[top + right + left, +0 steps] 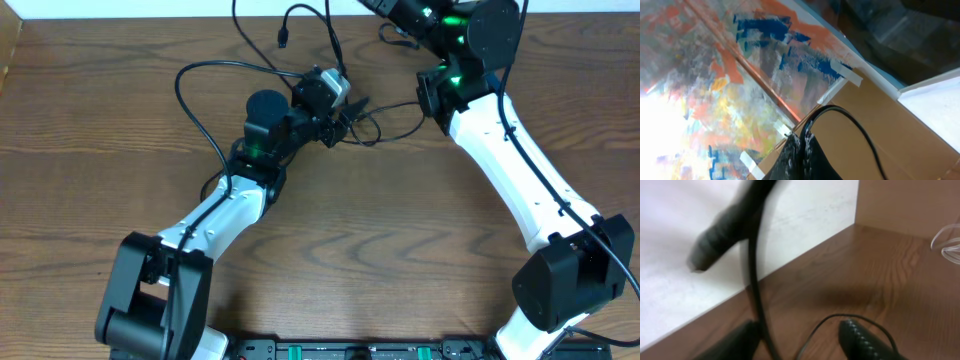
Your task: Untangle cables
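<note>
Cables (215,66) lie on the far middle of the wooden counter (380,230). They are thin, round black cords sprawled in loose curves. One wide arc swings out to the left, and another strand runs toward the far edge and ends in a small dark plug (283,40). A slack oval loop (392,122) lies to the right, between the two arms. The counter is smooth brown board with a flowing, darker grain.

The left claw (352,108) reaches in over the middle of the tangle. In the left wrist view its ribbed black fingers (865,341) stand apart, and one glossy cord (754,275) rises between them, close to the left finger and not pinched. A blurred, stubby black plug end (715,240) hangs above against the pale, faintly speckled wall (805,215). A thin, pale loop (946,242) shows at the right edge, near a flat brown panel (910,205).

The right claw (801,145) is raised at the far right. Its fingers are pressed together, and a black cord (860,127) starts at their tips, arching up and then down to the right, so it appears nipped between them. Behind it are plain cardboard (920,150) and a rough surface (740,60) smeared with orange and blue, with strips of pale tape across it.
</note>
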Controlling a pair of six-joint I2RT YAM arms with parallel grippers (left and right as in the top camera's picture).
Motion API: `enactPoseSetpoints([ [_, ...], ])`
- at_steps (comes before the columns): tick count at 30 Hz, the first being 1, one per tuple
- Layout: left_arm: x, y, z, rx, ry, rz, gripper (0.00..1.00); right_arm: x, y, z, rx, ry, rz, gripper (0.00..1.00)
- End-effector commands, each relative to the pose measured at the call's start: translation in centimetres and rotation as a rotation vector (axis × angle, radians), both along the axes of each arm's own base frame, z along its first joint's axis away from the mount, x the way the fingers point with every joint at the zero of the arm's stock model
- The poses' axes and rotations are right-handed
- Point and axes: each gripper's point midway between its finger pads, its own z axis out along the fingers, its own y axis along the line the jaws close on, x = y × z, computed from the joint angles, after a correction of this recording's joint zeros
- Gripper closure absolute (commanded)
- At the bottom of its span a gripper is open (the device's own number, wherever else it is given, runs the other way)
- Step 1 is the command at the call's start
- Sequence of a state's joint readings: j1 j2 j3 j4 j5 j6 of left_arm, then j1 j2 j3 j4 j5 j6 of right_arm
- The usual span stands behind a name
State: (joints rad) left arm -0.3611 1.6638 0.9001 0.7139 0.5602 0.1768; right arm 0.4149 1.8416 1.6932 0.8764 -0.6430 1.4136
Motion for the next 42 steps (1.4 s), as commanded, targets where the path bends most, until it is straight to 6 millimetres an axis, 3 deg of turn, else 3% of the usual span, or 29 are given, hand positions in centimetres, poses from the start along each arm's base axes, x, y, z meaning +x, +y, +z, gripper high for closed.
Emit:
enactPoseSetpoints([
  [1, 0.4, 0.1, 0.7, -0.008, -0.020, 0.013, 0.67, -0.6, 0.0, 0.8, 0.014, -0.008, 0.013, 0.99],
  [5, 1.1, 0.8, 0.3, 0.005, -0.005, 0.064, 0.92, -0.4, -0.2, 0.8, 0.016, -0.007, 0.005, 0.99],
  [11, 1.4, 2.4, -2.4, 0.049, 0.104, 0.101, 0.92, 1.1, -2.2, 0.9, 0.029, -0.003, -0.051, 0.99],
  [18, 1.0, 6.4, -8.4, 0.202, 0.314, 0.200, 0.92, 3.3, -5.9, 1.2, 0.054, 0.011, -0.141, 0.99],
  [22, 0.0, 7.7, -10.6, 0.280, 0.378, 0.195, 0.92, 4.5, -8.3, 1.3, 0.064, 0.013, -0.201, 0.99],
  [27, -0.6, 9.3, -12.4, 0.334, 0.447, 0.246, 0.92, 6.2, -12.0, 1.5, 0.104, 0.042, -0.274, 0.99],
  [34, -3.0, 10.5, -15.3, 0.487, 0.522, 0.210, 0.93, 7.7, -17.7, 1.9, 0.127, 0.025, -0.393, 0.99],
  [39, -3.5, 11.1, -16.0, 0.516, 0.551, 0.230, 0.92, 8.6, -20.4, 1.6, 0.123, 0.039, -0.450, 0.99],
  [42, -3.7, 11.2, -16.2, 0.522, 0.564, 0.228, 0.92, 9.4, -23.7, 1.7, 0.149, 0.051, -0.532, 0.99],
])
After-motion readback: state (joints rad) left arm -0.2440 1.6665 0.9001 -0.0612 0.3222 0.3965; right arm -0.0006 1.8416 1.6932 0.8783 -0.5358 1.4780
